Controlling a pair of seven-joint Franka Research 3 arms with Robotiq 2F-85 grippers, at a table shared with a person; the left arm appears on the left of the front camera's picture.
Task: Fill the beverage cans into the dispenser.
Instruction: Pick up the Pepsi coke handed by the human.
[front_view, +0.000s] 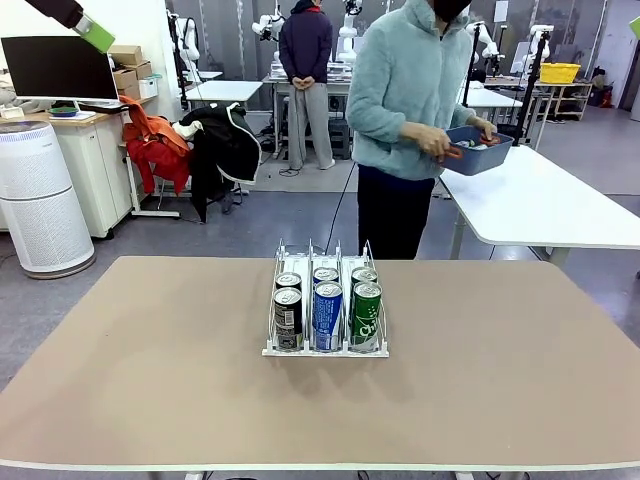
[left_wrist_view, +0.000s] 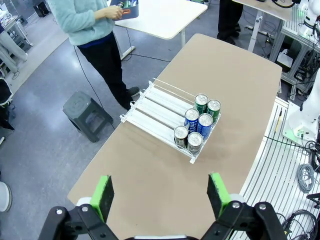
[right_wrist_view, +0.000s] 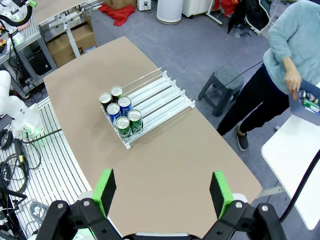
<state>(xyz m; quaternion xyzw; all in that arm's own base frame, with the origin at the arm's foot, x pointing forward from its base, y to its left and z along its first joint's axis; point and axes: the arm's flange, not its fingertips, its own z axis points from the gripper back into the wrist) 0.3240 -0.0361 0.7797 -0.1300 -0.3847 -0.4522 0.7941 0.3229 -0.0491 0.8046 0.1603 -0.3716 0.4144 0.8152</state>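
- Six beverage cans (front_view: 327, 312) are seen upright in the dispenser (front_view: 325, 352), two per lane: dark on the left, blue in the middle, green on the right.
- The dispenser is placed mid-table (front_view: 150, 380); its long axis runs near to far, with the low lip turned to the near side.
- The cans are gathered at the near end, so the far stretch of every lane is left bare; the filling is judged partly done.
- A blue tub (front_view: 480, 152) is held by the person (front_view: 405, 100) at the far right, perhaps with more cans.
- The left pincer (left_wrist_view: 161, 192) and right pincer (right_wrist_view: 163, 192) are held high above the table, jaws apart and nothing gripped.
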